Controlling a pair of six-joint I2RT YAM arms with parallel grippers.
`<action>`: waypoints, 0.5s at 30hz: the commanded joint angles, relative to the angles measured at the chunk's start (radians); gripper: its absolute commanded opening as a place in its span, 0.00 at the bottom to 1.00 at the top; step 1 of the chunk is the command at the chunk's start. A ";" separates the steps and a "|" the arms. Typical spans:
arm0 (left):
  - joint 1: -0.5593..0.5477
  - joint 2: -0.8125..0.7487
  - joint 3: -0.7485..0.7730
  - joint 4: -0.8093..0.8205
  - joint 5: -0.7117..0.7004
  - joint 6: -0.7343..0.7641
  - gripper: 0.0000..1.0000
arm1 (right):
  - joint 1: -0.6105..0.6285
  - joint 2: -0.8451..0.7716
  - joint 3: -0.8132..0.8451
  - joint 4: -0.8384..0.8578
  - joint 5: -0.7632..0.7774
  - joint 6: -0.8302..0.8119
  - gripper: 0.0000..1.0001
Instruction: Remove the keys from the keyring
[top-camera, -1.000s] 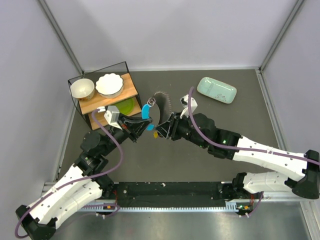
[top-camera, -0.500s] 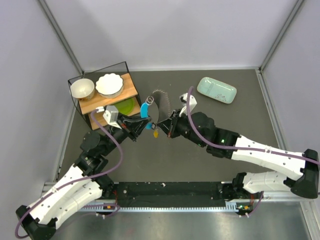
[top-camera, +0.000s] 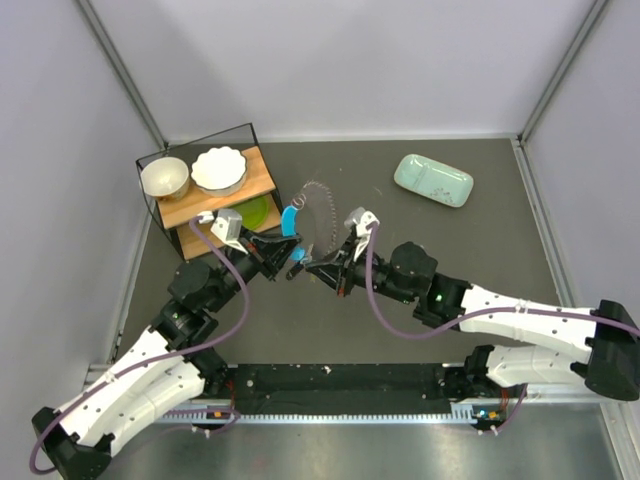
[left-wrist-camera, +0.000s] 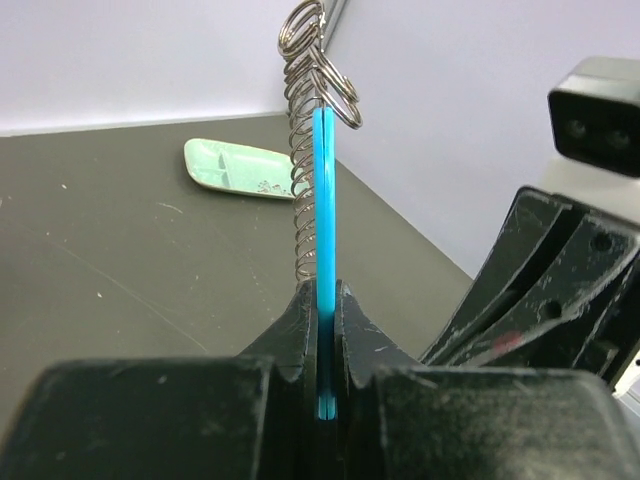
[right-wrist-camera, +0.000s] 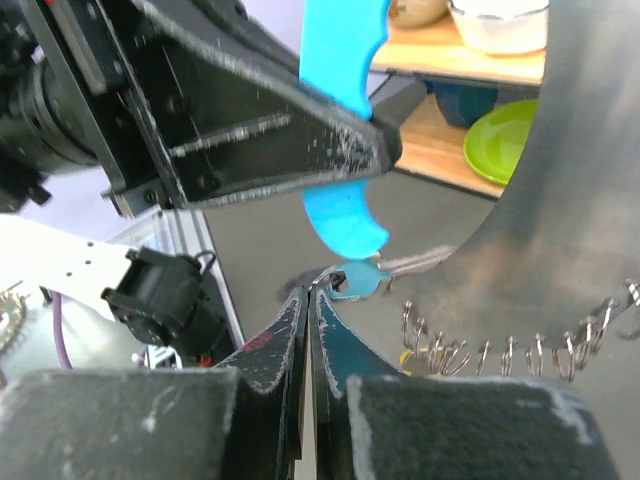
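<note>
My left gripper (top-camera: 281, 249) is shut on the blue handle of a curved grey blade and holds it upright above the table; in the left wrist view the blue handle (left-wrist-camera: 325, 230) is clamped edge-on. The keyring (top-camera: 318, 205), a coiled silvery wire loop, runs from the handle's top along the blade's edge and also shows in the left wrist view (left-wrist-camera: 302, 150). My right gripper (top-camera: 318, 266) is shut, just right of and below the left one. In the right wrist view its tips (right-wrist-camera: 312, 293) touch the thin ring at the head of a small teal-headed key (right-wrist-camera: 362, 279). I cannot tell if they pinch it.
A black wire rack (top-camera: 160, 215) with a wooden shelf, two bowls and a green plate stands at the left. A pale green tray (top-camera: 433, 180) lies at the back right. Several small rings (right-wrist-camera: 500, 350) hang on the coil beside the grey blade (right-wrist-camera: 560, 180).
My right gripper has moved left and toward the near edge, closer under the left gripper. The coil still runs along the blade's edge. The left gripper has held its place.
</note>
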 joint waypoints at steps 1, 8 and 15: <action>-0.005 -0.005 0.033 0.084 -0.027 -0.024 0.00 | 0.012 0.024 -0.032 0.022 -0.027 -0.080 0.00; -0.005 -0.003 0.030 0.101 -0.005 -0.001 0.00 | 0.013 0.015 -0.041 -0.096 0.061 -0.111 0.00; -0.005 -0.015 -0.004 0.159 0.039 0.054 0.00 | 0.013 -0.091 -0.031 -0.127 0.003 -0.080 0.28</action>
